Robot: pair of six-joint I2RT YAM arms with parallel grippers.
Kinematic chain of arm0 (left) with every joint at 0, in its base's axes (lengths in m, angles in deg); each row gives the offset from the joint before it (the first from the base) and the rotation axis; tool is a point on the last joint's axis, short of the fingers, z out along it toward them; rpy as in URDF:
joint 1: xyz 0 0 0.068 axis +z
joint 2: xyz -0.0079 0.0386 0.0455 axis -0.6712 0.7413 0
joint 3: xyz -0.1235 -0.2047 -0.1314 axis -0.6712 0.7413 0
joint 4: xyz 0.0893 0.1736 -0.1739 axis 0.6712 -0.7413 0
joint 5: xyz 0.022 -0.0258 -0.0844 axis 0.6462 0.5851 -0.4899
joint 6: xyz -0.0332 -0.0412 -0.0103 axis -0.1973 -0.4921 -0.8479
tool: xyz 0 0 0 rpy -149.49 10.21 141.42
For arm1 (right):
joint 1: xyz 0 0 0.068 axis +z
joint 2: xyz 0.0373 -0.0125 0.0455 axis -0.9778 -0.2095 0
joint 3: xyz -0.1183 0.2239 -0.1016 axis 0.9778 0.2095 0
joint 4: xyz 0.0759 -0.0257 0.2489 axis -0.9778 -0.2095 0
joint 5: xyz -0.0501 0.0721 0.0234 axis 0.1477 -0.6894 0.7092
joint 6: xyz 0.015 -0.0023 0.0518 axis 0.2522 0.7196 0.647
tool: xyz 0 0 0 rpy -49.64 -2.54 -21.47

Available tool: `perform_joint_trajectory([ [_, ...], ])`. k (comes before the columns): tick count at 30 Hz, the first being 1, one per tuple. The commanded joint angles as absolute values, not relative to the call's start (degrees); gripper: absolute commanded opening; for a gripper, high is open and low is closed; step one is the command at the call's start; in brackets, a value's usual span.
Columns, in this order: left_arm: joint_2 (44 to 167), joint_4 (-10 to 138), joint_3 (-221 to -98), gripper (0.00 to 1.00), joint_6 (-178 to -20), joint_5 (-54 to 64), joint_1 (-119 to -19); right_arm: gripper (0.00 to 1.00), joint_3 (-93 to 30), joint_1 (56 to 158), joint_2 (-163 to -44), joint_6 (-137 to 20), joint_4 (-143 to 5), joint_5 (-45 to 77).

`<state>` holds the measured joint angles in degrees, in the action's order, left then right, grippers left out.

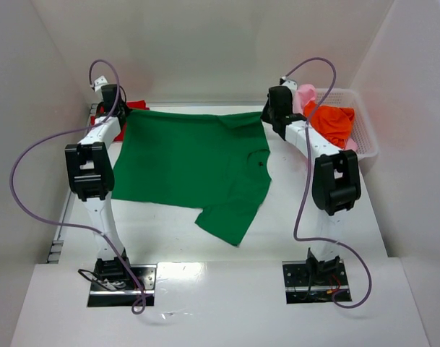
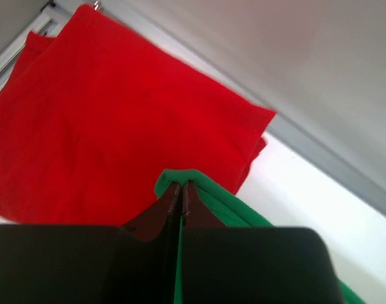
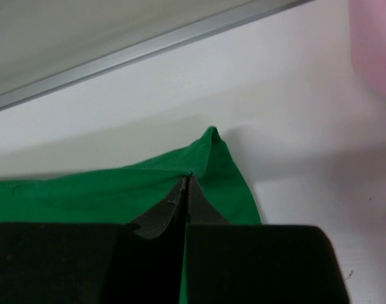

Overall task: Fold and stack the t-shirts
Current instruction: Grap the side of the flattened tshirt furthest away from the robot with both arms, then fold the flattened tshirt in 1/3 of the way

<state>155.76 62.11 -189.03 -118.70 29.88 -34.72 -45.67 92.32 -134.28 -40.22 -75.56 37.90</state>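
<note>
The white table (image 1: 162,231) carries the dark green t-shirt (image 1: 191,166), spread flat between both sets of fingers. The white mesh basket (image 1: 368,137), outboard of the right fingers, holds the orange t-shirt (image 1: 334,123) and the pale pink t-shirt (image 1: 305,96). The folded red t-shirt (image 2: 104,126) lies just beyond the left fingertips. The left gripper (image 2: 180,187) is clenched on one far corner of the green cloth. The right gripper (image 3: 186,180) appears clenched on the other far corner.
</note>
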Motion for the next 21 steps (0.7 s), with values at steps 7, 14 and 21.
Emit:
perform_joint_trajectory([
  [7,149.3,61.3,-182.2,0.0,-117.39,28.56,-32.44,0.0,-34.55,93.85,-123.24,-34.72,-72.08,30.85],
  [14,147.05,60.59,-178.34,0.0,-117.39,27.41,-31.79,0.0,-27.81,96.98,-119.67,-31.27,-72.08,30.79],
  [21,145.61,60.06,-175.97,0.0,-117.39,27.41,-30.73,0.0,-22.51,96.98,-117.2,-29.87,-73.27,31.41],
])
